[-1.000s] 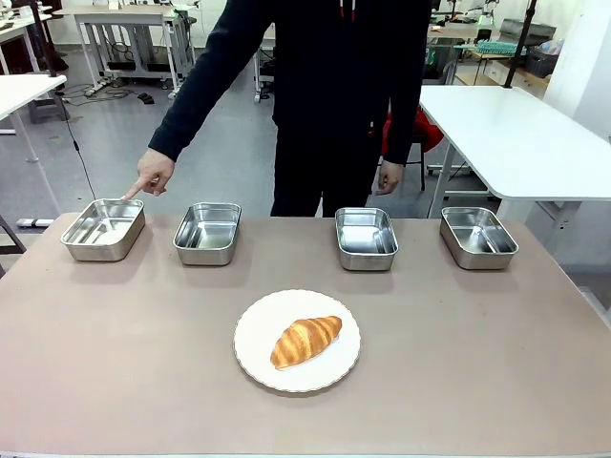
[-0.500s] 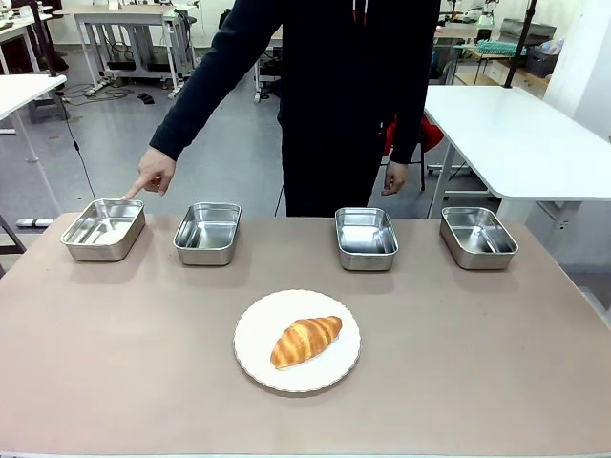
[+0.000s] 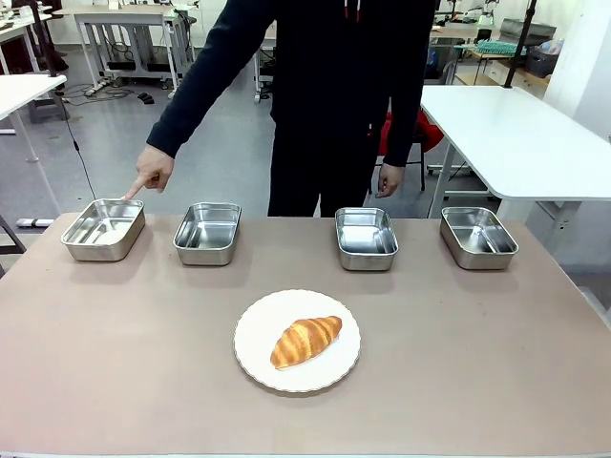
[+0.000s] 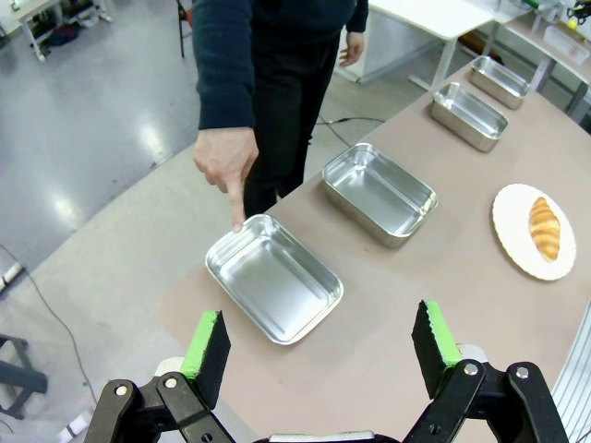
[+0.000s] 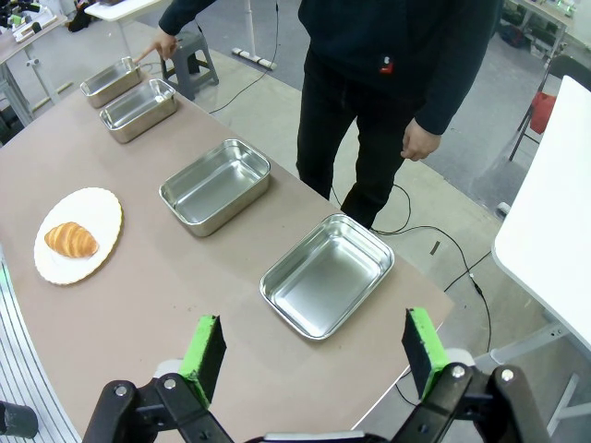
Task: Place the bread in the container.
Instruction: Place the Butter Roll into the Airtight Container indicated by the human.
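Observation:
The bread (image 3: 305, 341), a golden-brown croissant, lies on a round white plate (image 3: 260, 355) at the table's middle front; it is also visible as the bread (image 4: 544, 228) and the bread (image 5: 71, 239) in the wrist views. A person's hand (image 3: 151, 173) points a finger at the far-left container (image 3: 103, 229), seen close as the container (image 4: 274, 278) below my left gripper (image 4: 319, 348), which hangs open and empty above the table's corner. My right gripper (image 5: 314, 352) is open and empty, short of the far-right steel pan (image 5: 327, 275).
Three more steel pans stand in the back row: one (image 3: 207, 232) beside the pointed-at pan, one (image 3: 366, 238) right of centre, one (image 3: 477, 237) at far right. The person stands at the far edge. A white table (image 3: 520, 134) sits behind on the right.
The person's body shifted slightly at the far edge; the pointing hand stays at the far-left pan. The croissant, plate and pans have not moved.

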`<action>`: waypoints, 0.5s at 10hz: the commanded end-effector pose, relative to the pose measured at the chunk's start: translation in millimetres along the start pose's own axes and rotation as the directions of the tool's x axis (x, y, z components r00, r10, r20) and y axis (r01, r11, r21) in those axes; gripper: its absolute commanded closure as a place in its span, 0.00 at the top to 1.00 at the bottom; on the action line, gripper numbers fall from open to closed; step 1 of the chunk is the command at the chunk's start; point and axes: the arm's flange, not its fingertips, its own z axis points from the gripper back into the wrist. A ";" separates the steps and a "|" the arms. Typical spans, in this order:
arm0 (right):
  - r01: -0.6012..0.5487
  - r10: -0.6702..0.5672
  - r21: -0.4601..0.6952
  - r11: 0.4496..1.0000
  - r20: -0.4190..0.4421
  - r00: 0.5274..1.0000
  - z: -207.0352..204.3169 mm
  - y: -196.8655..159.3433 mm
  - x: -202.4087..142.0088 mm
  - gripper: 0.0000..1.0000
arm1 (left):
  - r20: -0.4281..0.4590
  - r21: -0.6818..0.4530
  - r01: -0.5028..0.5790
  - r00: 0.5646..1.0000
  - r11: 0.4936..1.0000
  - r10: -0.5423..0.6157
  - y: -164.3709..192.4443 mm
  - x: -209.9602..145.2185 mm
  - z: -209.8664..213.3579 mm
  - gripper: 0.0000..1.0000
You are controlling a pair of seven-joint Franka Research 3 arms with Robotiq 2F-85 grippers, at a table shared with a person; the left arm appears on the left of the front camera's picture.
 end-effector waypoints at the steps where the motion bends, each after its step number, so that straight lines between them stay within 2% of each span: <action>1: -0.007 0.007 0.000 1.000 0.010 1.000 -0.6 -0.7 1.4 1.00 | -0.048 -0.009 0.004 0.999 1.000 -0.004 -45.9 23.8 -18.2 1.00; 2: -0.007 0.007 0.000 1.000 0.010 1.000 -0.6 -0.7 1.4 1.00 | -0.058 0.003 0.000 0.998 1.000 0.000 -72.0 37.2 -31.7 1.00; 3: -0.007 0.007 0.000 1.000 0.010 1.000 -0.6 -0.7 1.4 1.00 | -0.105 -0.017 0.011 0.994 1.000 -0.013 -106.6 49.8 -51.3 1.00; 4: -0.007 0.007 0.000 1.000 0.010 1.000 -0.6 -0.7 1.4 1.00 | -0.182 -0.018 0.036 0.982 0.999 -0.039 -154.8 60.0 -83.1 1.00; 5: -0.007 0.007 0.000 1.000 0.010 1.000 -0.6 -0.7 1.4 1.00 | -0.247 -0.037 0.040 0.968 0.999 -0.048 -187.4 62.3 -107.3 1.00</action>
